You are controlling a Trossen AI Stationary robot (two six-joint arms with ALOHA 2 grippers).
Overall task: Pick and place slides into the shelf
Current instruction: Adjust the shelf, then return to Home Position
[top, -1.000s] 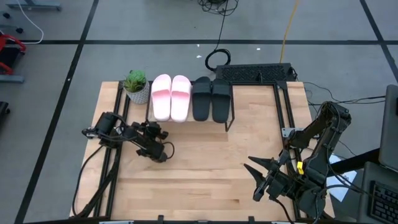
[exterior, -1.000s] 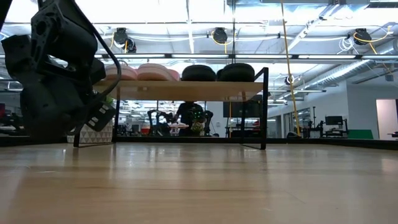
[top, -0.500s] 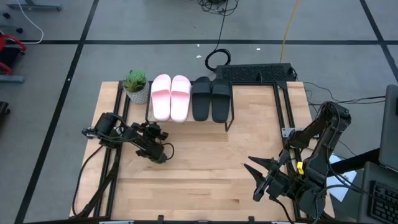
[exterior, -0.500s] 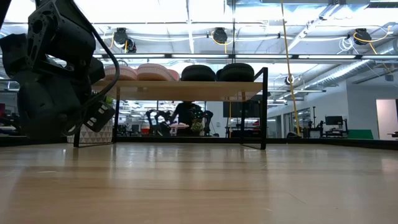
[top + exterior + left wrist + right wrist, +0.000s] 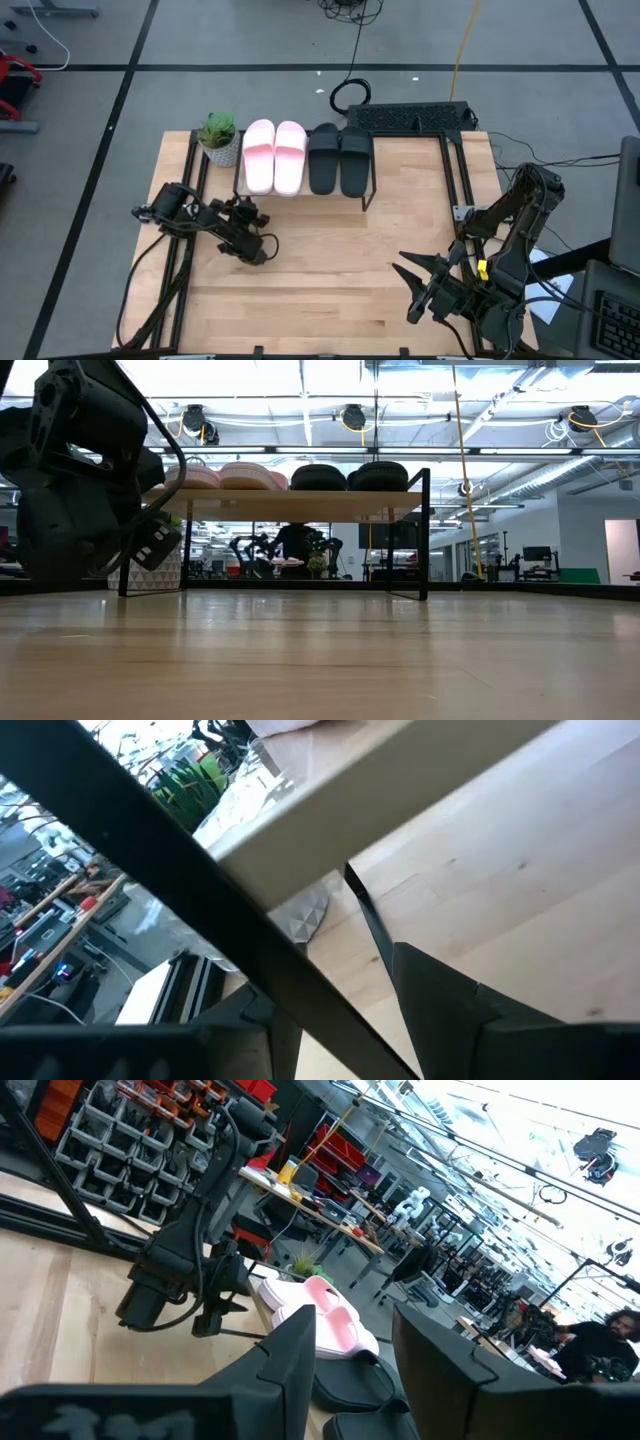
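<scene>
The pale pink pair [image 5: 275,157] and the black pair [image 5: 340,160] of slides lie side by side, soles down, on the shelf [image 5: 372,172] at the table's far edge. The low view shows the pink pair [image 5: 222,476] and the black pair [image 5: 350,476] on the shelf's wooden top [image 5: 300,506]. My left gripper [image 5: 262,245] hovers low over the table, near and slightly left of the shelf, open and empty; its wrist view shows the shelf's board [image 5: 400,780]. My right gripper [image 5: 408,288] waits open near the table's right near corner.
A small potted plant [image 5: 219,140] stands left of the shelf. A black flat device [image 5: 410,118] lies at the far edge, right of the shelf. Black frame rails [image 5: 455,180] run along both table sides. Bare wood [image 5: 330,260] lies between the two arms.
My left gripper has barely moved, staying open. The slides and the right arm have kept still.
</scene>
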